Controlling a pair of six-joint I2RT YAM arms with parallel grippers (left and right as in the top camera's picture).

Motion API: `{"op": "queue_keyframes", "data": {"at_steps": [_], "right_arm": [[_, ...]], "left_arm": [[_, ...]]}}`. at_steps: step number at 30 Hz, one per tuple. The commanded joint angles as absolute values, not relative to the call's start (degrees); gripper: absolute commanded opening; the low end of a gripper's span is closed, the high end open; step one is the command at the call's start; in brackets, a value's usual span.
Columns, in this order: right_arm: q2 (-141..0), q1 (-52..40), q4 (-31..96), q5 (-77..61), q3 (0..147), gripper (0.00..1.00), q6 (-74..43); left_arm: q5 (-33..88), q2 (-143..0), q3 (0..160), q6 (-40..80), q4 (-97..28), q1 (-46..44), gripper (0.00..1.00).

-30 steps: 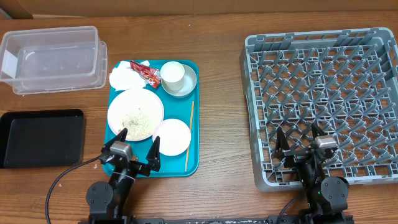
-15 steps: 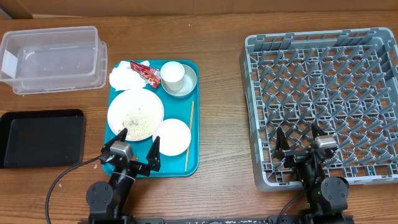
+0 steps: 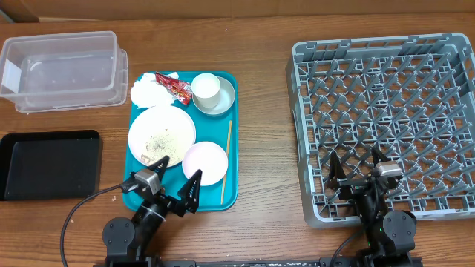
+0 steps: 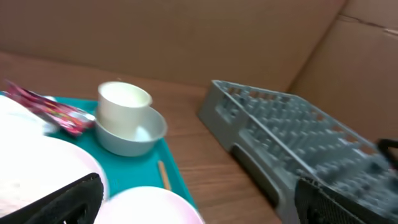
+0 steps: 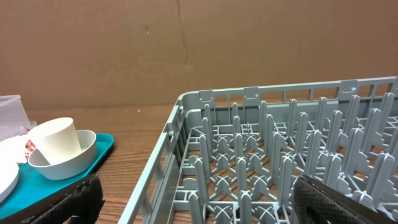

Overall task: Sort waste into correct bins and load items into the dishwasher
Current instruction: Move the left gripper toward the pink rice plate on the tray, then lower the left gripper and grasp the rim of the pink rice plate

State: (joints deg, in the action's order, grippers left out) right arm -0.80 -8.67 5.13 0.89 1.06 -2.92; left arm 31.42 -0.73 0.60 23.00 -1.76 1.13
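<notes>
No readable text, brand, number or sign in any view.

The red packet (image 3: 173,87) at the back of the teal tray (image 3: 231,194) carries some light print, but it is too small in the overhead view and too blurred in the left wrist view to make out a single letter. A white label (image 3: 10,76) sits on the left end of the clear bin (image 3: 67,52); whether anything is written on it cannot be told. The paper cup (image 5: 55,139), the grey rack (image 5: 261,124) and the black tray (image 3: 49,164) show plain surfaces with no marking that can be read.
</notes>
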Motion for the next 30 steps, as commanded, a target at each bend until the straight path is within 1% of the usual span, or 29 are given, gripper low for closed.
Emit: {"op": "queue_keyframes", "data": {"at_steps": [1, 5, 8, 11, 13, 14, 18, 21, 23, 27, 30], "right_arm": [[-0.2, -8.6, 4.7, 1.3, 0.4, 1.0, -2.6], [-0.2, -8.6, 4.7, 1.2, 0.4, 1.0, -2.6], [-0.2, -8.6, 4.7, 1.3, 0.4, 1.0, -2.6], [-0.2, -8.6, 4.7, 1.3, 0.4, 1.0, -2.6], [-0.2, -8.6, 4.7, 1.3, 0.4, 1.0, -2.6], [-0.2, -8.6, 4.7, 1.3, 0.4, 1.0, -2.6], [-0.2, -8.6, 4.7, 1.3, 0.4, 1.0, -2.6], [-0.2, -8.6, 4.7, 1.3, 0.4, 1.0, -2.6], [-0.2, -8.6, 4.7, 1.3, 0.4, 1.0, -2.6], [-0.2, -8.6, 4.7, 1.3, 0.4, 1.0, -2.6], [-0.2, -8.6, 4.7, 1.3, 0.4, 1.0, -2.6]], "left_arm": [[40.4, -0.2, 0.3, 32.2, -0.2, 1.0, 1.0], [48.3, -0.2, 0.3, 38.0, 8.1, 1.0, 1.0], [47.8, -0.2, 1.1, 42.5, 16.0, 1.1, 1.0], [45.0, -0.3, 4.5, 42.4, 15.7, 1.1, 1.0], [43.3, -0.6, 7.6, 40.0, 11.9, 1.2, 1.0], [42.6, -1.3, 10.0, 37.4, 8.0, 1.2, 1.0], [36.1, -7.4, 20.5, 26.9, -12.9, 1.2, 1.0], [30.6, -18.0, 31.1, 19.1, -28.8, 1.2, 1.0], [27.9, -24.1, 36.7, 17.1, -34.7, 1.2, 1.0], [29.8, -35.2, 46.7, 16.9, -39.4, 1.2, 1.0], [36.1, -40.1, 49.0, 18.0, -38.1, 1.1, 1.0]]}}
